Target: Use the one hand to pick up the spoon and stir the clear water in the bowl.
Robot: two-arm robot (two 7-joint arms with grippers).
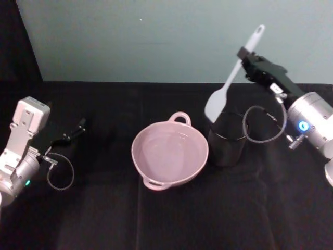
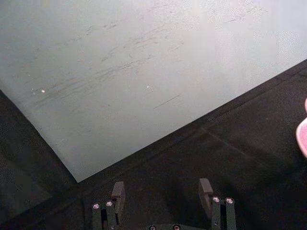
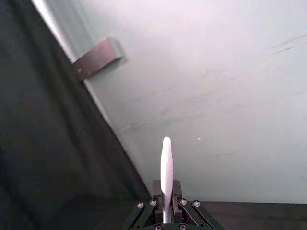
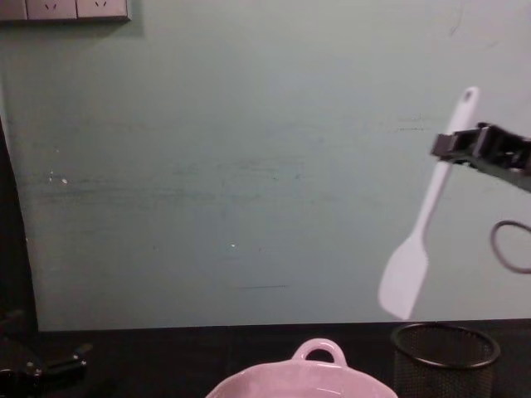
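Note:
My right gripper point(image 1: 248, 58) is shut on the upper handle of the white spoon point(image 1: 229, 83), which hangs tilted in the air with its flat head down. The spoon head point(image 4: 404, 279) is clear above the black wire-mesh cup point(image 4: 444, 358). In the right wrist view the spoon handle point(image 3: 166, 167) stands up between my closed fingers point(image 3: 158, 189). The pale pink bowl point(image 1: 169, 152) sits mid-table, left of the cup, with a faint shine of clear water point(image 1: 174, 146) inside. My left gripper point(image 1: 73, 133) rests far left on the table, fingers point(image 2: 117, 194) apart and holding nothing.
The black mesh cup point(image 1: 226, 146) stands just right of the bowl, under the spoon. A black cloth point(image 1: 104, 219) covers the table, and a pale green wall point(image 1: 156, 36) closes the back. A cable loop point(image 1: 264, 125) hangs from my right wrist.

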